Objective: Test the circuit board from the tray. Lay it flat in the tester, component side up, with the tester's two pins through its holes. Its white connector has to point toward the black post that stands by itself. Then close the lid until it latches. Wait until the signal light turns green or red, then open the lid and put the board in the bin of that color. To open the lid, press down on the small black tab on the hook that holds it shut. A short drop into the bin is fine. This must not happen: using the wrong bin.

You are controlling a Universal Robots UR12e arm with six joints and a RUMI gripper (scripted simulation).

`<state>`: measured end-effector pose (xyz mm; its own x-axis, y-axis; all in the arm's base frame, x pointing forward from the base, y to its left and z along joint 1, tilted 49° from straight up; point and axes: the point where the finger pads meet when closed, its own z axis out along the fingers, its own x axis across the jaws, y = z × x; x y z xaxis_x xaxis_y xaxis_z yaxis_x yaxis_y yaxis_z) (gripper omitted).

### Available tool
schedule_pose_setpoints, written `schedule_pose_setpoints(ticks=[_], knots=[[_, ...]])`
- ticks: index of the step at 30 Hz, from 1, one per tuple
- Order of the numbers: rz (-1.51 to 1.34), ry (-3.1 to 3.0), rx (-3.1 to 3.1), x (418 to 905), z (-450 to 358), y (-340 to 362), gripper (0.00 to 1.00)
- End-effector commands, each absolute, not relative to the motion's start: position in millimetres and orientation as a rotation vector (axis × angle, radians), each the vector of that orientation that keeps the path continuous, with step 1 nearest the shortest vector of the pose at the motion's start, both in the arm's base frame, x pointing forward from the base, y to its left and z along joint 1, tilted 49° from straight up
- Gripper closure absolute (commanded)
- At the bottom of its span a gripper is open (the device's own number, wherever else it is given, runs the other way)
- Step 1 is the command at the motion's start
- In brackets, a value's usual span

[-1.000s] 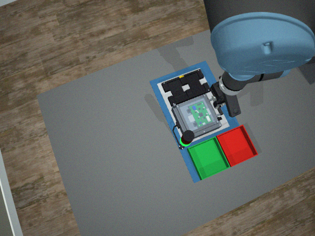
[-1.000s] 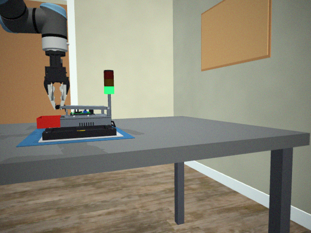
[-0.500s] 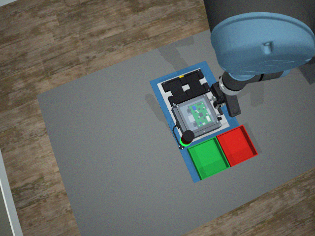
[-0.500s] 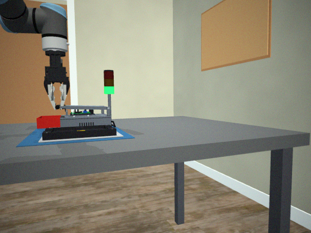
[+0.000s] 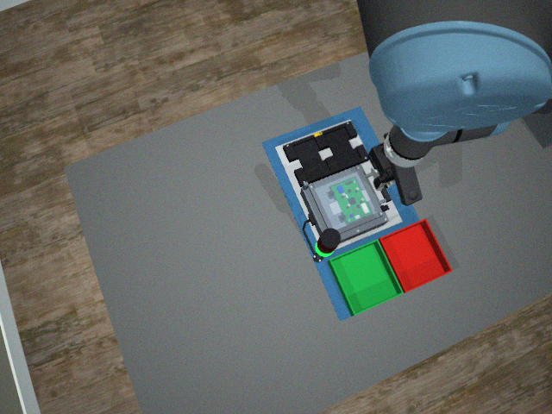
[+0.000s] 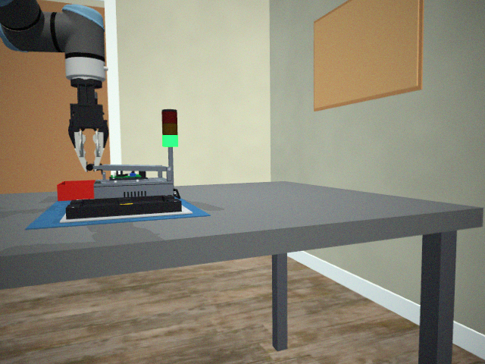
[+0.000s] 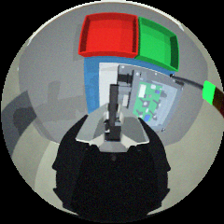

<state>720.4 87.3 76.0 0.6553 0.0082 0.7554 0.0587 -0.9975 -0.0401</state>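
Note:
The green circuit board (image 5: 352, 198) lies in the grey tester (image 5: 345, 207) under the clear lid (image 6: 131, 167), which lies flat over it. The board also shows in the wrist view (image 7: 148, 100). The signal light (image 6: 169, 139) on its pole glows green. My gripper (image 6: 90, 165) points straight down at the lid's free edge, on the side away from the light pole. It is shut on the lid's small dark handle (image 7: 114, 109). In the top view the gripper (image 5: 382, 185) sits at the tester's right edge.
The green bin (image 5: 365, 277) and the red bin (image 5: 414, 254) stand side by side just beyond the tester on the blue mat. The empty black tray (image 5: 325, 151) lies on the tester's other side. The light pole (image 5: 325, 247) stands at the tester's corner near the green bin.

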Motion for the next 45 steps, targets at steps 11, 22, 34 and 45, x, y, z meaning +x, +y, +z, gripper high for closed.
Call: schedule_pose_setpoints(ticks=[11,22,34,45], knots=[[-1.279,-0.057,-2.802,718.4,78.3,87.2,1.00],[-1.279,-0.057,-2.802,712.8,84.1,86.6,1.00],[-1.279,-0.057,-2.802,704.3,93.8,85.7,1.00],[-1.279,-0.057,-2.802,695.0,106.2,84.7,1.00]])
